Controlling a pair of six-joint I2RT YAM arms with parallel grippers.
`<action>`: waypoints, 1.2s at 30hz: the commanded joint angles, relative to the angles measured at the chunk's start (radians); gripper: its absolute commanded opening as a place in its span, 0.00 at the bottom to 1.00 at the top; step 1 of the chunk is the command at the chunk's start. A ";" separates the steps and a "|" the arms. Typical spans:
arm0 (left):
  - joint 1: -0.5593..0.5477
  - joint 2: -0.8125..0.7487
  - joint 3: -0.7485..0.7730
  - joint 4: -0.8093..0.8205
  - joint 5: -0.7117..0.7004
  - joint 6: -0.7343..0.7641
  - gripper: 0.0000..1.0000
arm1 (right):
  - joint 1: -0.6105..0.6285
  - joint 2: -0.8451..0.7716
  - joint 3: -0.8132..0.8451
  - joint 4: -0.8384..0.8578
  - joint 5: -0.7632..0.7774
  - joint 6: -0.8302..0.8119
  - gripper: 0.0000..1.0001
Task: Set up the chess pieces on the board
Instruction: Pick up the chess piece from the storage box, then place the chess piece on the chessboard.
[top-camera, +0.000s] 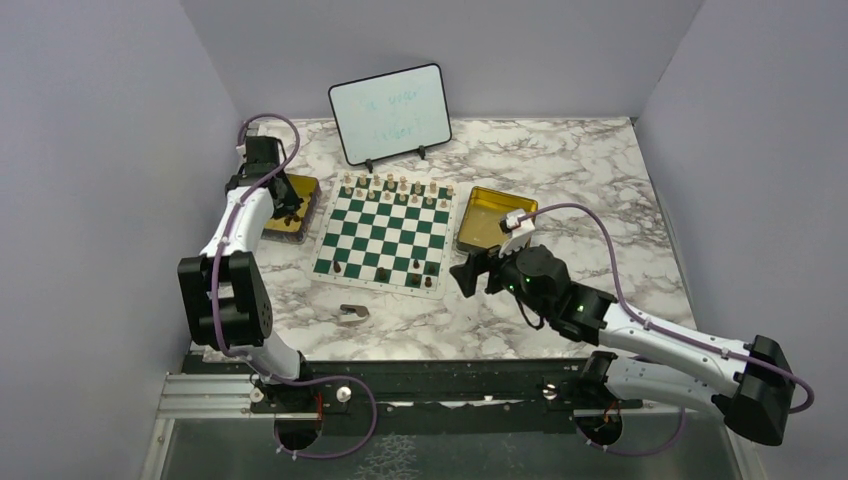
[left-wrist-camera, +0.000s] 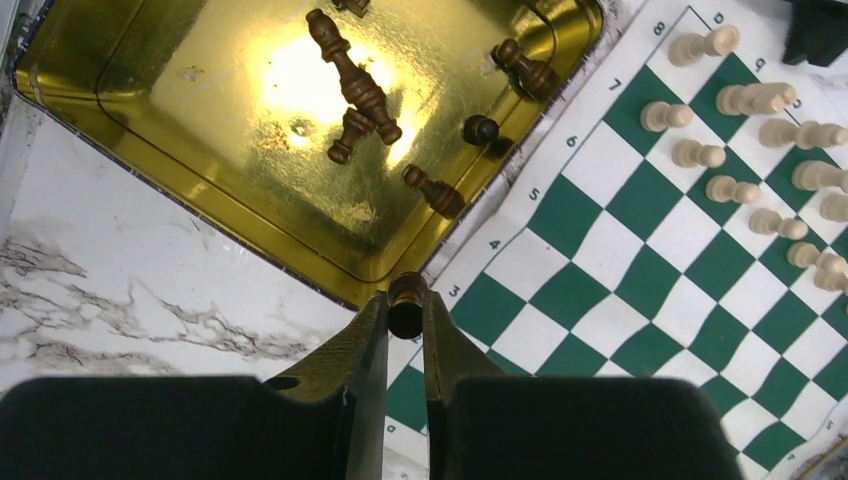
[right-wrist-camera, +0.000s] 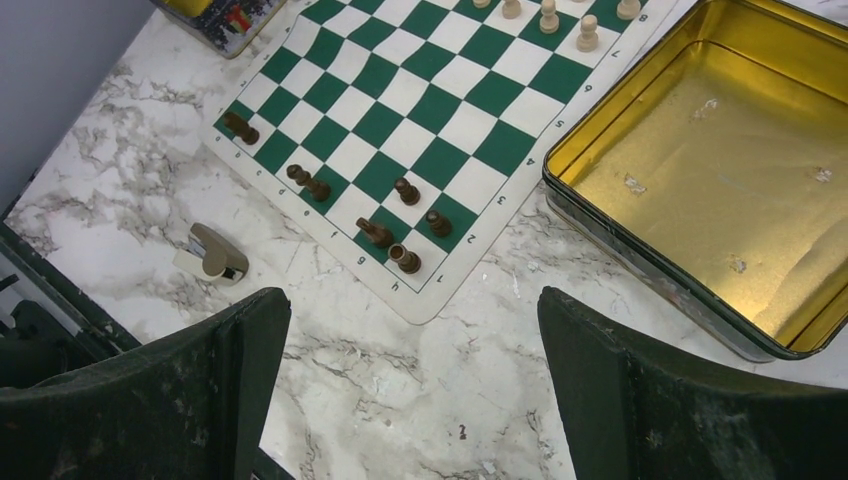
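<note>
The green and white board (top-camera: 390, 232) lies at the table's middle. Light tan pieces (top-camera: 395, 187) fill its far rows. Several dark brown pieces (top-camera: 385, 272) stand on its near rows, and they also show in the right wrist view (right-wrist-camera: 375, 232). My left gripper (left-wrist-camera: 406, 300) is shut on a dark brown piece (left-wrist-camera: 407, 310). It holds the piece above the gold left tin, next to the board's left edge (left-wrist-camera: 640, 270). Several dark pieces (left-wrist-camera: 355, 90) lie in that tin. My right gripper (right-wrist-camera: 412, 310) is open and empty over bare table, near the board's near right corner (right-wrist-camera: 400, 100).
An empty gold tin (top-camera: 490, 215) sits right of the board and also shows in the right wrist view (right-wrist-camera: 700, 170). A whiteboard (top-camera: 390, 112) stands behind the board. A small brownish-grey stapler-like thing lies on the marble in front of the board.
</note>
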 joint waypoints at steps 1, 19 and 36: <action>-0.020 -0.085 -0.054 0.008 0.041 -0.021 0.15 | 0.006 -0.033 -0.005 -0.045 0.028 0.022 1.00; -0.179 -0.132 -0.215 -0.011 -0.056 -0.069 0.15 | 0.006 -0.054 -0.018 -0.078 0.014 0.055 1.00; -0.201 -0.172 -0.323 -0.008 -0.080 -0.082 0.15 | 0.006 -0.025 -0.026 -0.057 0.006 0.059 1.00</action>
